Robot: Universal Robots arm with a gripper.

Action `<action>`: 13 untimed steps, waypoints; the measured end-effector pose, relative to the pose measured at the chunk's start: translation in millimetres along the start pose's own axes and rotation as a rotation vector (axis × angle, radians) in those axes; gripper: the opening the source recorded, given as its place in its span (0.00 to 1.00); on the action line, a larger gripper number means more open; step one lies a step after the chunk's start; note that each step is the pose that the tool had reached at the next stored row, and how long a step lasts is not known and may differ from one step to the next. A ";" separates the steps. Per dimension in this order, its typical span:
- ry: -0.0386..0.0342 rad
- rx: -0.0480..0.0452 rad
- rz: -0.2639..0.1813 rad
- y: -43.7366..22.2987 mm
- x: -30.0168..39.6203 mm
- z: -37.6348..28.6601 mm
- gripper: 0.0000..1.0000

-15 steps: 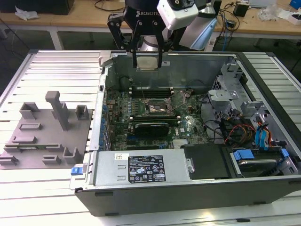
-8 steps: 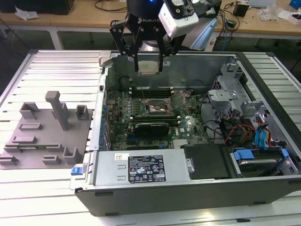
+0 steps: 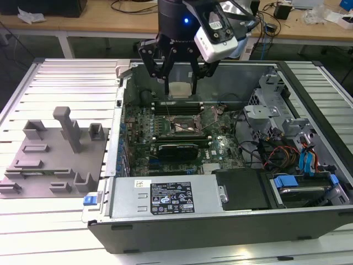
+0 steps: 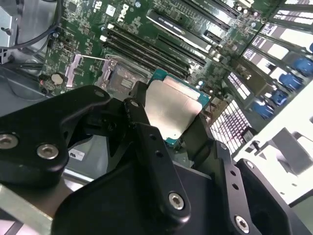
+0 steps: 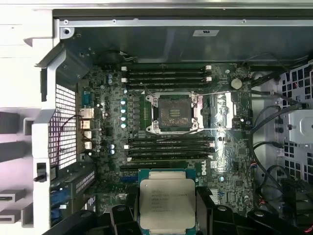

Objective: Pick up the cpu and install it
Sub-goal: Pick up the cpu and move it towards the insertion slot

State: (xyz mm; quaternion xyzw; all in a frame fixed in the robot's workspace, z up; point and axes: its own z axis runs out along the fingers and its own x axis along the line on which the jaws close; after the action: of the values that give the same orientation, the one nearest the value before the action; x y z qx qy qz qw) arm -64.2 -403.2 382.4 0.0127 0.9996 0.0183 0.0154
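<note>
Over open case (image 3: 237, 223), gripper (image 3: 180, 88) clamping cpu (image 5: 167, 203) — print illegible

The pale slatted bench (image 3: 66, 72) carries a grey plastic tray (image 3: 52, 160) at the exterior view's left and an open computer case (image 3: 220, 234) at centre.

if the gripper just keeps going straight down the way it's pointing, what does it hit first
Likely the memory slots beside the open socket, with the cpu in the gripper touching first; depth is unclear.

a grey tray (image 3: 53, 160) with upright blocks lies on the slatted table (image 3: 55, 229), beside an open computer case (image 3: 231, 223).
</note>
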 end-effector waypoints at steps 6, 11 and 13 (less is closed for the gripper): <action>0.0023 -0.0001 0.000 -0.2 -9.0 16.0 0.55; 0.0086 0.0001 0.000 -0.2 -20.4 32.2 0.55; 0.0109 0.0003 0.000 -0.2 -24.3 36.6 0.55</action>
State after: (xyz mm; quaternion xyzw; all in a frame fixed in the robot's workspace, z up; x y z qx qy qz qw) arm -38.8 -402.7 346.6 0.0128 0.9997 0.0183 0.0100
